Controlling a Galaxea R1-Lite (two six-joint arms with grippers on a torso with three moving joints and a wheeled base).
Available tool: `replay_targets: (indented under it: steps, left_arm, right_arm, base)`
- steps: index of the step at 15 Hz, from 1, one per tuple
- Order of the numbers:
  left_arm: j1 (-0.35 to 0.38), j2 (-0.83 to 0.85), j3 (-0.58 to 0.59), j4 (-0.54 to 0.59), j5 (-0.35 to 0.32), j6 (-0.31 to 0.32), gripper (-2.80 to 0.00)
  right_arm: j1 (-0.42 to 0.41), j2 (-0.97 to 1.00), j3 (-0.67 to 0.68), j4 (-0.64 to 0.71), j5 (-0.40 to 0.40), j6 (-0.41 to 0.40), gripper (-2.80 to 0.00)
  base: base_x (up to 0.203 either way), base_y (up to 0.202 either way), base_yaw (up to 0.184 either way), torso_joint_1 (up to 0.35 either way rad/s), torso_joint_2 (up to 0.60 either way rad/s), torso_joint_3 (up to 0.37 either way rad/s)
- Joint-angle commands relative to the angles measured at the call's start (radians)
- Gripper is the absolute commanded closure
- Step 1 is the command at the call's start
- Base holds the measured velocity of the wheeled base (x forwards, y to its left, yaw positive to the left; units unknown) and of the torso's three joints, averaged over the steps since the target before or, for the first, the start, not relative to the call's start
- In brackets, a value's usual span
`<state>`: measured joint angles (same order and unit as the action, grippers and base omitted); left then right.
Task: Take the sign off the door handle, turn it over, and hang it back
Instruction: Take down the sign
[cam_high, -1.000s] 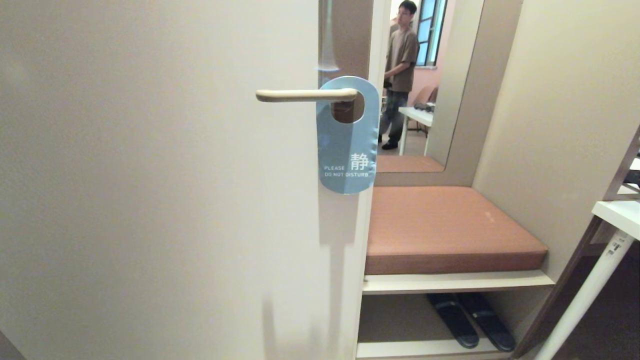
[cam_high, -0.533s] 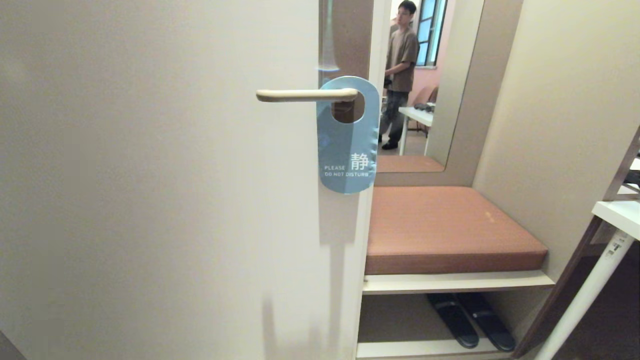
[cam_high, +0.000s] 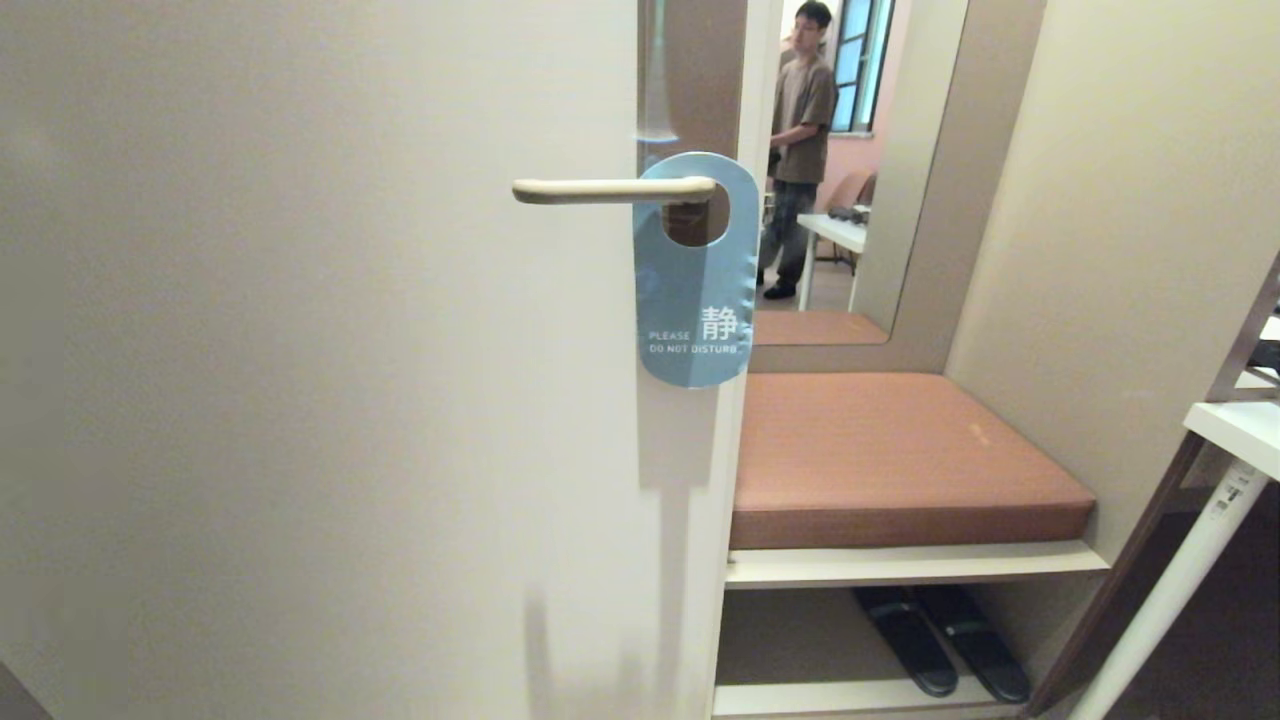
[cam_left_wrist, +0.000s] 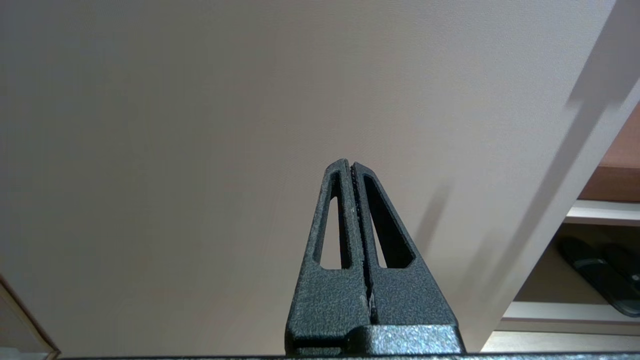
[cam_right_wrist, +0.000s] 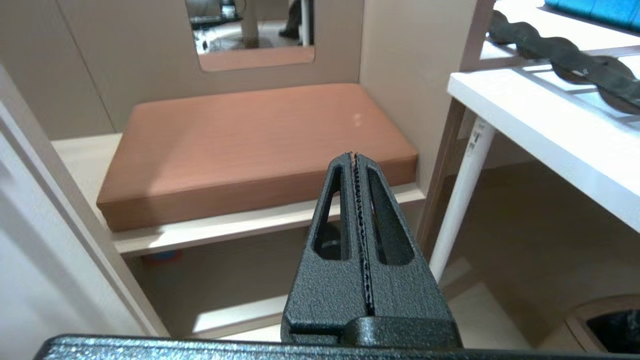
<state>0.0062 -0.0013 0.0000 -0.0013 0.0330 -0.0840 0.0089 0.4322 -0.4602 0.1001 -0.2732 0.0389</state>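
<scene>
Two pinched-shut hands (cam_left_wrist: 352, 167) (cam_right_wrist: 355, 156), blue sign (cam_high: 695, 290) on door handle (cam_high: 610, 190) beside cushioned bench (cam_high: 890, 450)

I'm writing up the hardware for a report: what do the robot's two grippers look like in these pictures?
Both look alike. The left gripper and right gripper each have two black, rough-textured fingers tapering to a narrow tip, each finger with a long cut-out slot. The right one's inner faces show fine ridged teeth. A black housing edge sits below each. No cables or markings show on the grippers.

Matt card sign (cam_high: 695, 300), smooth handle (cam_high: 610, 190)
</scene>
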Motion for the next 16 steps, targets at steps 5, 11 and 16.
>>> replay_targets:
  steps: [5,11,16]
  left_arm:
    - [0.0,0.001,0.0,0.0,0.001,0.0,0.0]
    - [0.001,0.001,0.0,0.0,0.001,-0.001,0.0]
    - [0.001,0.001,0.0,0.0,0.001,-0.001,0.0]
  right_arm:
    - [0.0,0.204,-0.012,-0.161,0.0,0.001,0.0]
    - [0.0,0.256,-0.057,-0.215,0.143,-0.008,0.0]
    - [-0.001,0.337,-0.092,-0.263,0.24,-0.008,0.0]
  base:
    - [0.0,0.0,0.0,0.0,0.0,0.0]
    - [0.0,0.0,0.0,0.0,0.0,0.0]
    - [0.0,0.0,0.0,0.0,0.0,0.0]
